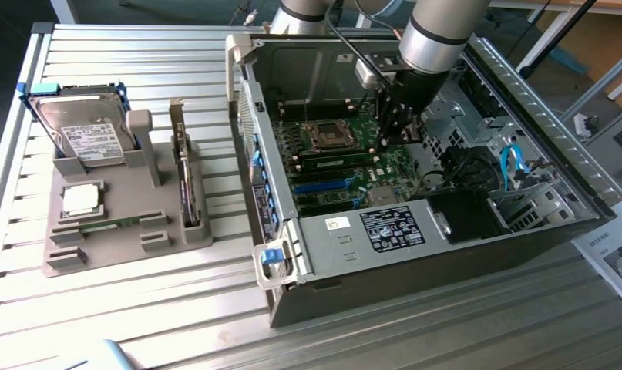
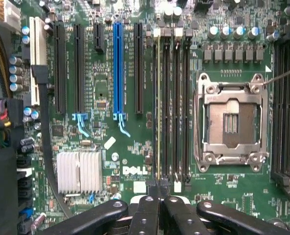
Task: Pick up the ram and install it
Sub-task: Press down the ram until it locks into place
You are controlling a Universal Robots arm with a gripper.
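Observation:
The ram [image 2: 158, 107] stands edge-up in one of the black memory slots beside the empty processor socket [image 2: 231, 122]. I see it as a thin yellowish line running the slot's length. My gripper [image 2: 159, 193] is shut, with its black fingertips [image 2: 145, 205] pressed together right over the near end of the ram. They do not pinch it; I cannot tell whether they rest on it. In the exterior view my gripper [image 1: 393, 137] reaches down into the open computer case [image 1: 243, 116], over the green motherboard [image 1: 388, 166].
On the exterior view's left, a grey holder [image 1: 58, 258] carries a silver hard drive [image 1: 85, 131], a square silver processor [image 1: 79, 199], an upright card [image 1: 190, 185] and a thin green strip [image 1: 115, 223]. Case walls, cables [image 1: 511, 166] and a heatsink [image 2: 78, 171] surround the slots.

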